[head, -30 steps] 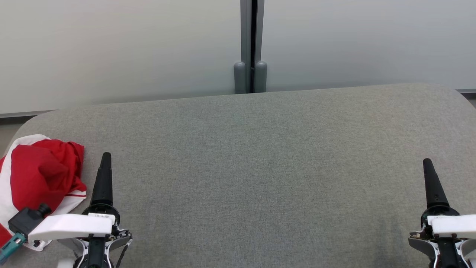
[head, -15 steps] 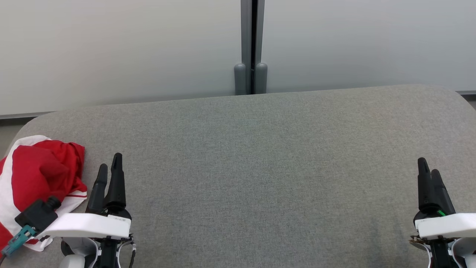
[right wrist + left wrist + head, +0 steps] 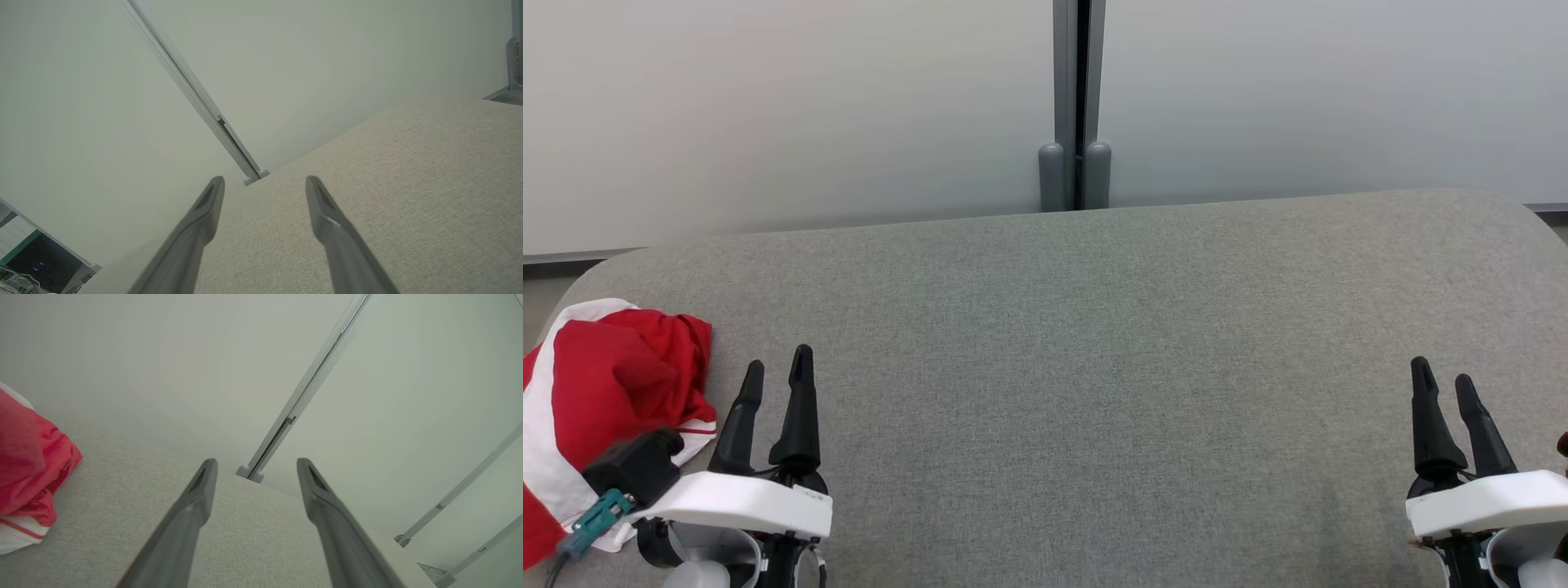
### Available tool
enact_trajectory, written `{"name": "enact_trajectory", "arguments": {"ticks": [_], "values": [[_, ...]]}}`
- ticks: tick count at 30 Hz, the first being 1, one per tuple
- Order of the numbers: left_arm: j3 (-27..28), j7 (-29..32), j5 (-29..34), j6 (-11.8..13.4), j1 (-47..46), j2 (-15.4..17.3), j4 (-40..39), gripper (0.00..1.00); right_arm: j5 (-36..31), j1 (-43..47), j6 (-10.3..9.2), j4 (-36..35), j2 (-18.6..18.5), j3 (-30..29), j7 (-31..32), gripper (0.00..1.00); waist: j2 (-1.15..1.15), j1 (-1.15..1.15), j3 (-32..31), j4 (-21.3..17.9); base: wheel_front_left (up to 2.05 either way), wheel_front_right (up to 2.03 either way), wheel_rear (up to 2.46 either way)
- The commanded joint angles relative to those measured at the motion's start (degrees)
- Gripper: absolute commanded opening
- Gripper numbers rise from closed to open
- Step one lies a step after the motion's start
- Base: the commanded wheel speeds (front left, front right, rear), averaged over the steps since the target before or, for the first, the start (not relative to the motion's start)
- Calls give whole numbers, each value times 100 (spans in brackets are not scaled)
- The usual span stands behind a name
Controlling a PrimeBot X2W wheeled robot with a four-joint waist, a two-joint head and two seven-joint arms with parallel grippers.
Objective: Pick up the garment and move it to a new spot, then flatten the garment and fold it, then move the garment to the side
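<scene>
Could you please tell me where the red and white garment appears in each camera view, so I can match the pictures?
Head view: the garment lies crumpled at the lower left, on the grey surface, left of the left gripper.
Left wrist view: the garment sits at the left edge, mid-height.
Right wrist view: this camera faces across the grey surface toward the post foot.
Shared landmark: the post foot at the surface's far edge.

Crumpled red-white garment (image 3: 605, 384) beside parted left pincer (image 3: 778, 358)
</scene>
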Motion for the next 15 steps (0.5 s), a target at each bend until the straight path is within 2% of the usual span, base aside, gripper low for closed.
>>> {"name": "enact_trajectory", "arguments": {"ticks": [1,15], "values": [[-28,-66,238,27,-22,73,-32,100,-193,-118,22,-9,-75,38,-69,100,0,0,-7,1,0,0,0],[-178,-284,1218,165,133,123,284,100,-1009,-97,23,199,-120,195,-189,100,0,0,-62,5,0,0,0]]}}
